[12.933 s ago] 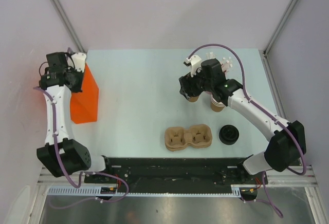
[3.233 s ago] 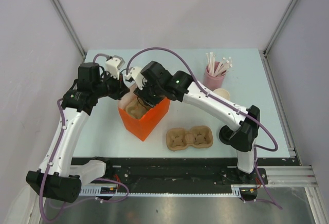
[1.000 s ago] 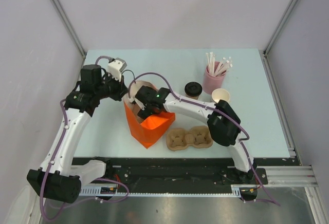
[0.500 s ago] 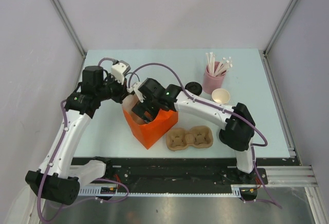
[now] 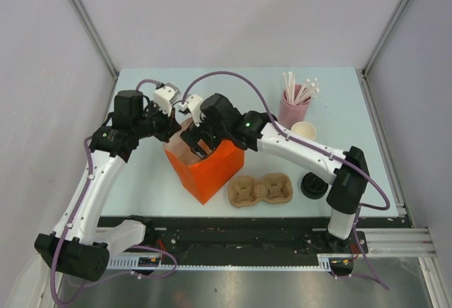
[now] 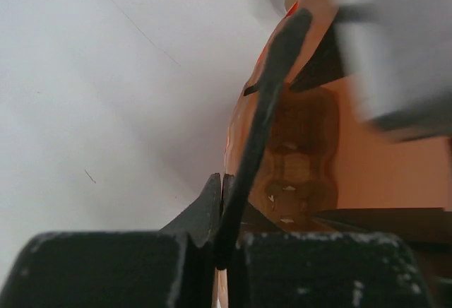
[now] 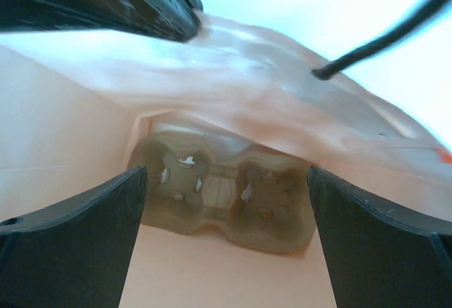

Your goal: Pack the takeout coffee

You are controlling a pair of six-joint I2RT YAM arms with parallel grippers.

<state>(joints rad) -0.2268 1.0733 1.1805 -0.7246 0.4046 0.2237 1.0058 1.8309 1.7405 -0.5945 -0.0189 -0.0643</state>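
Takeout coffee stands on the table to the right of the orange paper bag; nothing is held between the spread fingers of the right gripper (image 7: 226, 241).
That gripper is lowered into the mouth of the orange paper bag (image 5: 212, 170), and a moulded cup carrier (image 7: 222, 198) is seen directly below it on the bag's floor. The bag's rim is clamped by the left gripper (image 5: 171, 126), just left of the right one. A second cup carrier (image 5: 259, 189) is laid on the table to the right gripper's right, nearer the bases, with a loose black lid (image 5: 314, 185) farther right.
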